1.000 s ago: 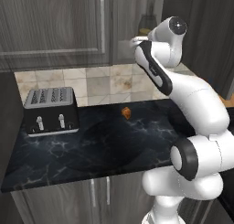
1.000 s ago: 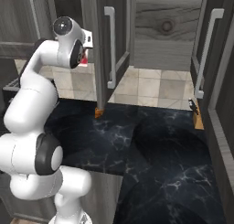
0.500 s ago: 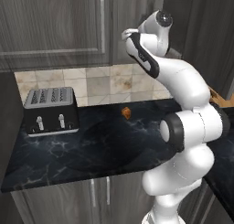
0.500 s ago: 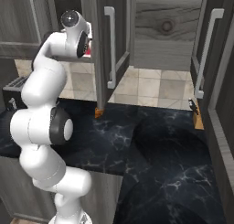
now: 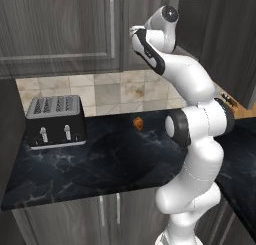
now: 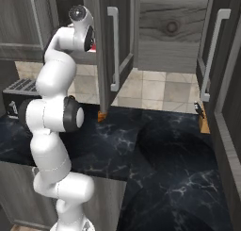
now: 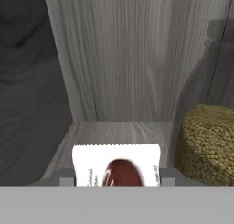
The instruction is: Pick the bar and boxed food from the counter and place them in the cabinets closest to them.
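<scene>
My gripper point(image 7: 117, 182) clamps the bar point(image 7: 117, 171), white end forward, over the cabinets' point(image 7: 137, 58) grey shelf floor point(image 7: 119, 131), beside a clear jar of grains.

small print on the bar's point(image 7: 116, 166) white wrapper end, too blurred to read

A home kitchen, rendered. A black marble-look table point(image 5: 100, 164) with thin white veins runs over grey wood base cupboards point(image 5: 65, 221), and dark wood-grain wall cabinets point(image 5: 60, 29) with slim metal handles point(image 6: 113, 48) hang above. Pale stone tiles point(image 5: 110, 91) line the wall between them. A black four-slot toaster point(image 5: 55, 121) with a grey top sits at about 9 o'clock on the table, and a small orange-brown pastry point(image 5: 138, 122) lies near the tiles.
</scene>
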You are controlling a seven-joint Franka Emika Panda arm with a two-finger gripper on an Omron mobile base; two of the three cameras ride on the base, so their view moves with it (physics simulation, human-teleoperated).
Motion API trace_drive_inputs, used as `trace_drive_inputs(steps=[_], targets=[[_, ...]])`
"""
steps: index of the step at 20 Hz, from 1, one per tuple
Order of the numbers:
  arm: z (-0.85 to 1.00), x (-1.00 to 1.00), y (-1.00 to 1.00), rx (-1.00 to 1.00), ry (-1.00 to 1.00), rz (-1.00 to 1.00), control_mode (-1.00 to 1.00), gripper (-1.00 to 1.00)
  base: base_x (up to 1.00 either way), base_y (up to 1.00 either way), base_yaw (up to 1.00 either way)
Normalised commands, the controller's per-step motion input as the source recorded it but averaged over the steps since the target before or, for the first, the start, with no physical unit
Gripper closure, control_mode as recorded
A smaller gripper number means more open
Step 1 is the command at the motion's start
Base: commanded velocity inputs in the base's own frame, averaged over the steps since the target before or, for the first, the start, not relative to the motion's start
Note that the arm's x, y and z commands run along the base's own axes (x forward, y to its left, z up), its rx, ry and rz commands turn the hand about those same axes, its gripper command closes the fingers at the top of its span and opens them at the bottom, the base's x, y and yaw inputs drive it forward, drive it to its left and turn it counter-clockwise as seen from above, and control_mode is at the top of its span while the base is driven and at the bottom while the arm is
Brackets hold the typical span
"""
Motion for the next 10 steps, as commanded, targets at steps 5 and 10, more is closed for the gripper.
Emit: trace_drive_inputs(steps=[5, 10], targets=[[0.09, -0.33, -0.13, 0.00, -0.04, 0.00, -1.00, -1.00, 0.00, 0.00, 0.00], [0.03, -0.58, -0.16, -0.01, -0.04, 0.00, -1.00, -1.00, 0.00, 0.00, 0.00]])
